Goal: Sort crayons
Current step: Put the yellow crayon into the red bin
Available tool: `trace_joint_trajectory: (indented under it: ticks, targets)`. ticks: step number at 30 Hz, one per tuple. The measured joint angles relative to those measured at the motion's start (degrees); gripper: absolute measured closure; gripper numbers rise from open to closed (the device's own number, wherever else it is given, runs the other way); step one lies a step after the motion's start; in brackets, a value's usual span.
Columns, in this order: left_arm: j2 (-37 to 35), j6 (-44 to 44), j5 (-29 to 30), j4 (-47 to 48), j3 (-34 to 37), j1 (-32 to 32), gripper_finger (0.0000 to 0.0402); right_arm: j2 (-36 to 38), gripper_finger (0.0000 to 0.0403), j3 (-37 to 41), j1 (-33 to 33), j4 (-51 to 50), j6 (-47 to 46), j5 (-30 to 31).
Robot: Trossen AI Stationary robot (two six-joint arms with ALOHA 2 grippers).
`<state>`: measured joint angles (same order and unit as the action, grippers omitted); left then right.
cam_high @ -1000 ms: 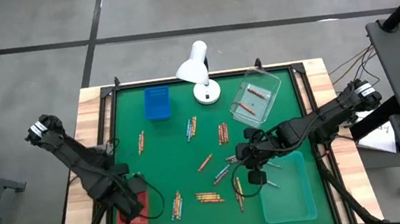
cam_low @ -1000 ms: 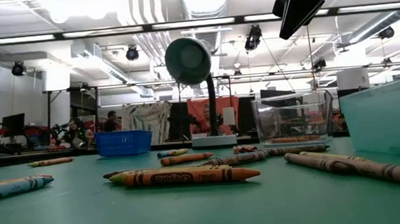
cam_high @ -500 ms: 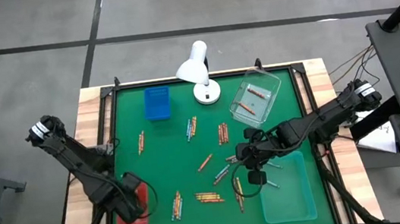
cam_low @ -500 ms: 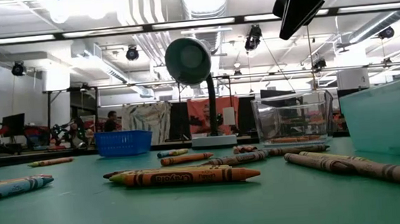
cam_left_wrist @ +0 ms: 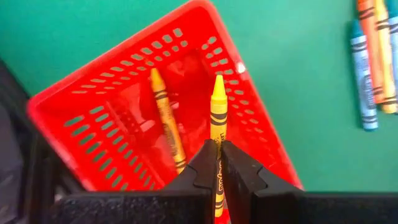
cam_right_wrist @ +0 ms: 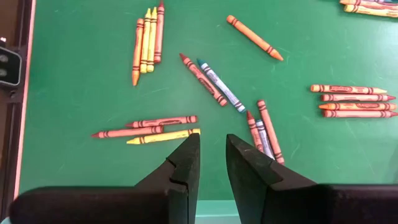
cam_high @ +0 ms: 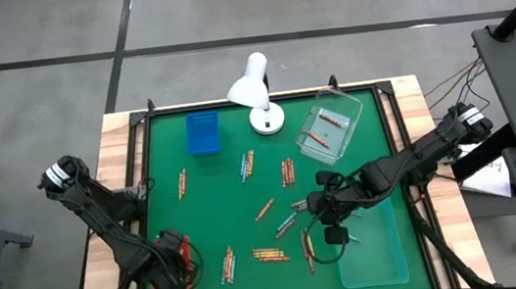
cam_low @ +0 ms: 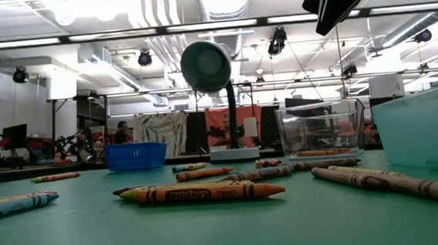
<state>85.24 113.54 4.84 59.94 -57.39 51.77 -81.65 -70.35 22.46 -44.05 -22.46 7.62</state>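
We are working over a green table [cam_high: 236,206] strewn with loose crayons [cam_high: 270,255], with four bins at its edges: a teal tray [cam_high: 374,249] at the near right, a clear bin [cam_high: 330,126] at the far right with a couple of crayons in it, a blue basket [cam_high: 202,133] at the far left, and a red basket [cam_left_wrist: 124,124] at the near left. The left gripper [cam_left_wrist: 217,163] hangs directly over the red basket, its jaws clenched on a yellow crayon [cam_left_wrist: 217,118] that points out ahead of the fingertips; a second yellow crayon [cam_left_wrist: 166,118] already lies in the basket. So we judge the step in hand to be the drop of a yellow crayon into its bin. The next move calls for loosening the jaws while the tip sits inside the basket walls. The right gripper [cam_right_wrist: 211,155] hovers just left of the teal tray, above the scattered crayons, its jaws slightly parted and grasping nothing; we expect it must pick one crayon from the crowded ones.
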Motion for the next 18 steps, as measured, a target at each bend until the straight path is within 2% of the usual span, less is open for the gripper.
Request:
trace_joint_trajectory:
  ticks: [4,8,18]
  targets:
    - [0.7,0.1,1.6,-2.0,0.0,0.0,0.0401,0.0,0.0328,0.0,1.0,0.3,0.0,0.2]
    - [1.6,1.2,1.8,-1.6,0.0,0.0,0.0401,0.0,0.0324,0.0,2.1,1.7,0.0,2.0]
    - [3.9,1.2,1.7,-1.5,0.0,0.0,0.0393,0.0,0.0328,0.0,3.6,3.0,-0.5,2.1]
